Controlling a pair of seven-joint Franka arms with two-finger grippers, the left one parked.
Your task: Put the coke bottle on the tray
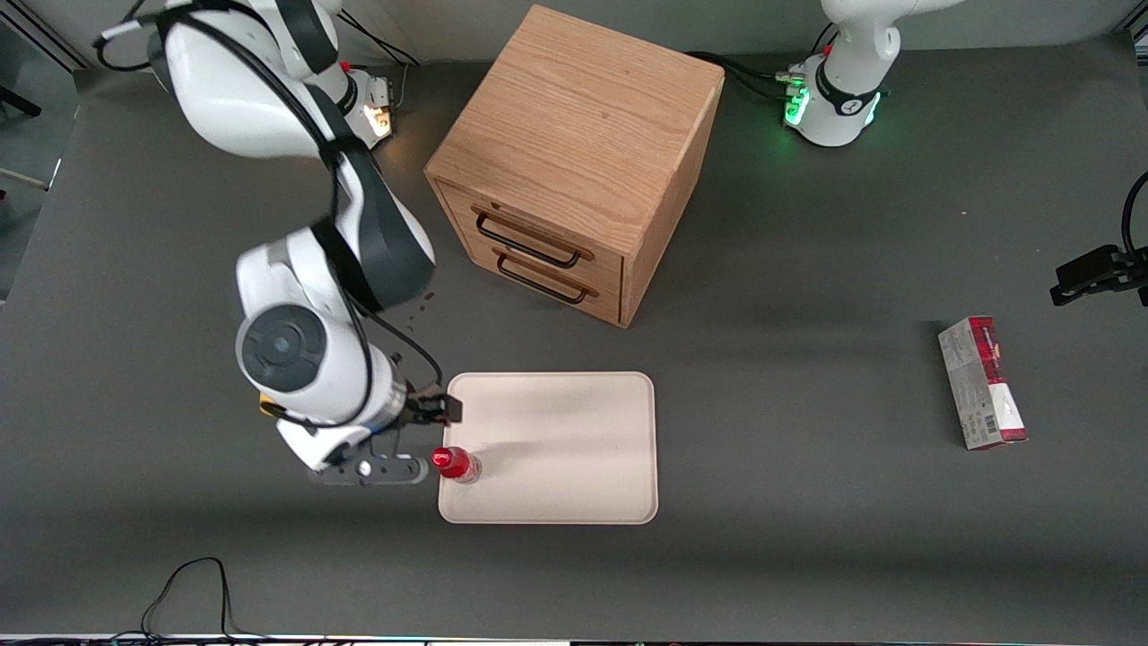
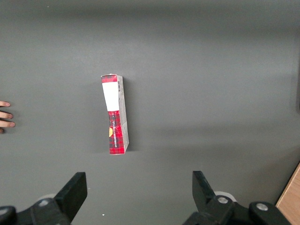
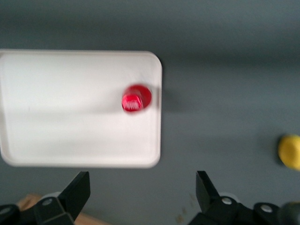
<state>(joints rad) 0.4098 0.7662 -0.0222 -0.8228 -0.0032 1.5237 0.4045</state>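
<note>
A small coke bottle (image 1: pixel 456 464) with a bright red cap and red label stands on the pale cream-pink, unpatterned rectangular tray (image 1: pixel 574 422), near the tray's edge. The black two-finger gripper (image 3: pixel 143 190), spread wide, hangs above the dark grey table (image 1: pixel 807 556) just beside the tray. A bright yellow lump (image 3: pixel 290 151) lies near the tray. The light-brown wooden drawer cabinet (image 1: pixel 574 152) shows fine grain and black handles. Well apart from the tray, toward the parked arm's end, lies a red-and-white rectangular carton (image 1: pixel 982 383) with grey sides and a dark red plaid band.
</note>
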